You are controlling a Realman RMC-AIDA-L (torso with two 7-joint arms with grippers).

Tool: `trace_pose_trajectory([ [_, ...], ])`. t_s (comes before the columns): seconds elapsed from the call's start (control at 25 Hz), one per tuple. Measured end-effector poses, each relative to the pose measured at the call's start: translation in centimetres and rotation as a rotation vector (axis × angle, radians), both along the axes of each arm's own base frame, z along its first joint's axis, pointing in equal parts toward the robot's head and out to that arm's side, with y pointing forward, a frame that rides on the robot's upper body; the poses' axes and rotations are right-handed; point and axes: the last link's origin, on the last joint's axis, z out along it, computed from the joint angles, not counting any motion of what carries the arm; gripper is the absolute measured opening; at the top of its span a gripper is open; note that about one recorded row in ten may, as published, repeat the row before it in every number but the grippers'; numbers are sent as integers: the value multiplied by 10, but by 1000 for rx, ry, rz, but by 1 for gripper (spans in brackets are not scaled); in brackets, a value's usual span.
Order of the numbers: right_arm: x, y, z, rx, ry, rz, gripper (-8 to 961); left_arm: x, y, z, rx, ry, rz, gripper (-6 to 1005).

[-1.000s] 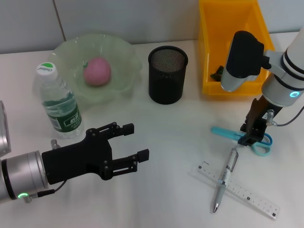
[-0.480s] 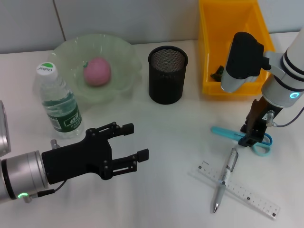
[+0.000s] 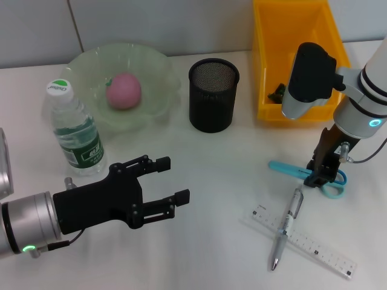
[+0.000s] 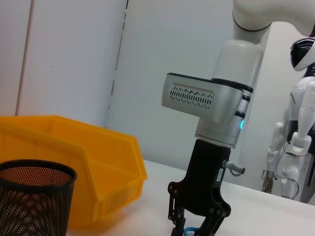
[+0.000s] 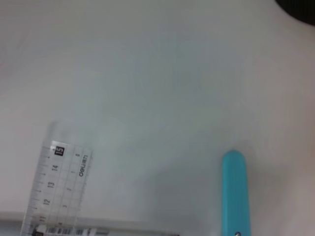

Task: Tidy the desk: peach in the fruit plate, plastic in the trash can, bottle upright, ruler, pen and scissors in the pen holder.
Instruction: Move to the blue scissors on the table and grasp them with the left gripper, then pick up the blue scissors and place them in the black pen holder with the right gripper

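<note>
Two earlier looks show almost no change: right gripper [image 3: 318, 176] stays low at frame right over the scissors [image 3: 302, 171] on the worktop, closure unclear; left gripper [image 3: 163, 179] idles apart, lower left.

A pink peach [image 3: 124, 90] sits in the pale green glass fruit plate [image 3: 154, 66] at the worktop's far left, a clear plastic water bottle [image 3: 74, 130] upright in front. Right of the plate stands a black mesh pen holder [image 3: 213, 95], then a yellow plastic bin [image 3: 263, 66]. Nearer, teal-handled scissors [image 3: 287, 168] lie behind a silver pen [image 3: 286, 226] crossing a clear plastic ruler [image 3: 314, 248].
</note>
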Motion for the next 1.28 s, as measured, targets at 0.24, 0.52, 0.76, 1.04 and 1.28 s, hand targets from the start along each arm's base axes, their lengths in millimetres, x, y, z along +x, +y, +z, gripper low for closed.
trace_pose_trajectory([
  [0.24, 1, -1, 0, -2, 0, -2, 327, 0, -1, 0, -1, -2, 1, 782],
  [0.52, 2, -1, 0, -3, -2, -5, 326, 0, -1, 0, -2, -4, 0, 782],
  [0.76, 1, -1, 1, 4, 1, -3, 310, -1, -2, 0, -3, -5, 1, 781],
  [1.04, -8, 4, 13, 38, 11, 17, 244, 0, -2, 1, -3, -7, 1, 781],
  [1.28, -18, 7, 28, 86, 52, 24, 243, 0, -1, 1, -1, -14, 1, 782],
])
